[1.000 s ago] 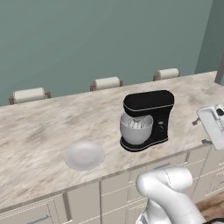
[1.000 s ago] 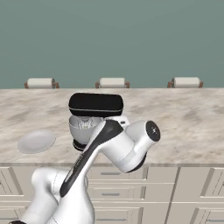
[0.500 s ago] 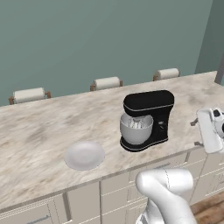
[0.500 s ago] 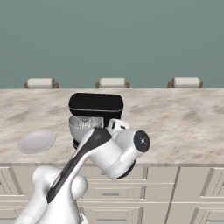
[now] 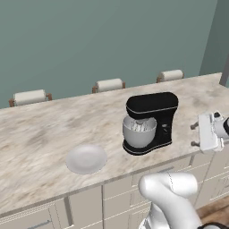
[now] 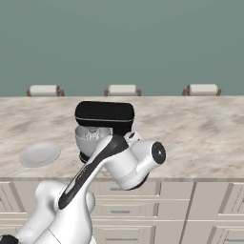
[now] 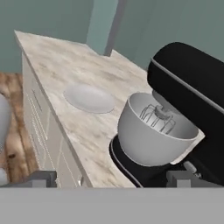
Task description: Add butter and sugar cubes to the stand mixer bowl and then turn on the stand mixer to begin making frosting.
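A round white plate [image 5: 86,159] lies flat on the marble counter [image 5: 40,134], well to the left of the machine, and nothing can be seen on it from any of the three views. Next along stands the glossy black stand mixer [image 5: 152,120], its long head running level above its base, the rounded nose pointing toward the plate side and the upright column on the far side from it (the column faces the gripper in the left base view). Under the head sits the stand mixer bowl [image 5: 139,133], upright, mouth upward, resting on the mixer's flat base. The wire whisk [image 7: 158,117] hangs down into it from the head; from the hand view the pale inside looks bare apart from the whisk, though the bottom is partly hidden by the near wall.

Further right, past the mixer's column and above the counter's front edge, hovers the gripper [image 5: 195,135], its fingers spread wide and holding nothing. It hangs apart from the mixer, touching neither it nor the bowl. Seen from the hand, the two dark fingertips [image 7: 43,178] stand far apart at the bottom, with the bowl between them and beyond. Three stool backs [image 5: 110,84] line the counter's far side.
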